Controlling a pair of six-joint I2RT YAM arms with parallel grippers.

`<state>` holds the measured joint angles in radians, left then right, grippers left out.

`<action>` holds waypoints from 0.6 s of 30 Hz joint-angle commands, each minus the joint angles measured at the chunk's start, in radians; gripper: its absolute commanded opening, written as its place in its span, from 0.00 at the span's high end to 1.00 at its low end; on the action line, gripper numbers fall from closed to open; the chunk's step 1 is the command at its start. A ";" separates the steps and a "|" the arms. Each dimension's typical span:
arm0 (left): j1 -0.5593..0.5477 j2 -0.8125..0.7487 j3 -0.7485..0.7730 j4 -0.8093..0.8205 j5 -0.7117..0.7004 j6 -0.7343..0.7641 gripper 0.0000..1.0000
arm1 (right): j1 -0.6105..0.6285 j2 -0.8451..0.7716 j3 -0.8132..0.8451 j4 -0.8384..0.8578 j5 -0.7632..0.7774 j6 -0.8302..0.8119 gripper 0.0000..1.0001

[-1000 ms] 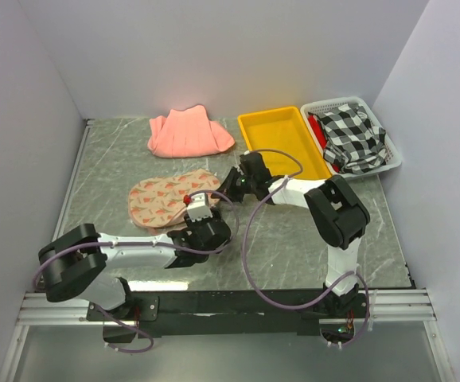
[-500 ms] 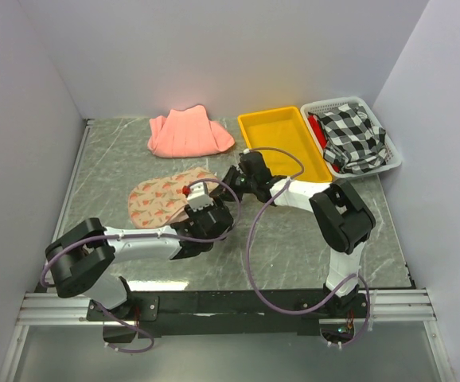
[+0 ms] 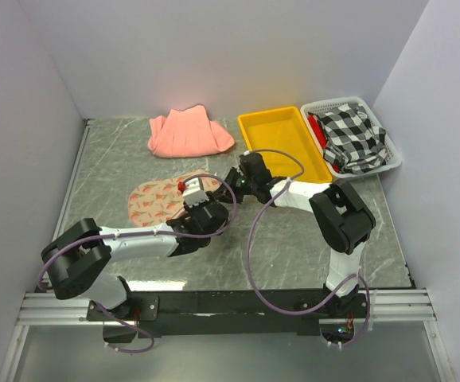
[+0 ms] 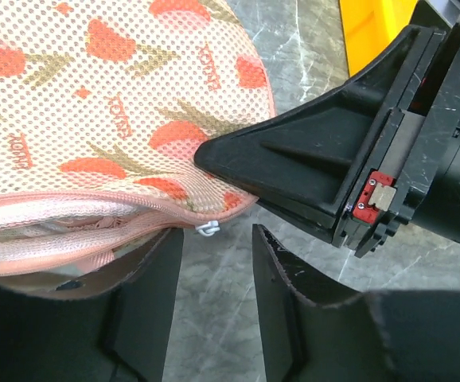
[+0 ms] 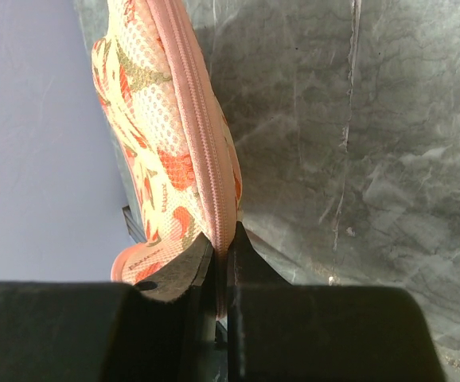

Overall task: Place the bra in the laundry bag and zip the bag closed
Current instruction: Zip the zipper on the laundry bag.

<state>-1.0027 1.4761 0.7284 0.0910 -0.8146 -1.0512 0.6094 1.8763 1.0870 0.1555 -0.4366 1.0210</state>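
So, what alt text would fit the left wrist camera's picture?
Close-up of a beige mesh laundry bag with red-orange prints, its pink zip partly open, lying on a grey marbled table. The left pincer, its black fingers apart, straddles the small zip pull, while the right pincer pinches the bag's edge from the right.

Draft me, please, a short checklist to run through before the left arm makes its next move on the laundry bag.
1. Right gripper anchoring the laundry bag: shut on its pink edge. Ok.
2. Zip pull reachable: it lies bare at the mouth of the left gripper. Ok.
3. Left gripper ready to close: jaws open, pull not gripped yet. Ok.
4. Zip closed: it gapes beside the pull. Not ok.
5. The bra fully tucked in: pale pink fabric shows in the gap. Cannot tell.
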 commanded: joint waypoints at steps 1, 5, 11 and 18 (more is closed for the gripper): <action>0.009 -0.007 0.039 0.016 -0.018 0.011 0.54 | 0.009 -0.059 0.014 0.024 -0.016 0.001 1.00; 0.015 -0.002 0.045 0.016 -0.015 0.016 0.57 | 0.009 -0.065 0.016 0.019 -0.016 -0.004 1.00; 0.018 -0.008 0.052 -0.014 -0.035 0.003 0.69 | 0.009 -0.063 0.014 0.021 -0.019 -0.004 1.00; 0.019 -0.023 0.040 -0.031 -0.052 -0.010 0.82 | 0.012 -0.062 0.013 0.024 -0.017 -0.004 1.00</action>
<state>-0.9894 1.4765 0.7399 0.0628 -0.8295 -1.0454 0.6090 1.8706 1.0870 0.1543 -0.4355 1.0203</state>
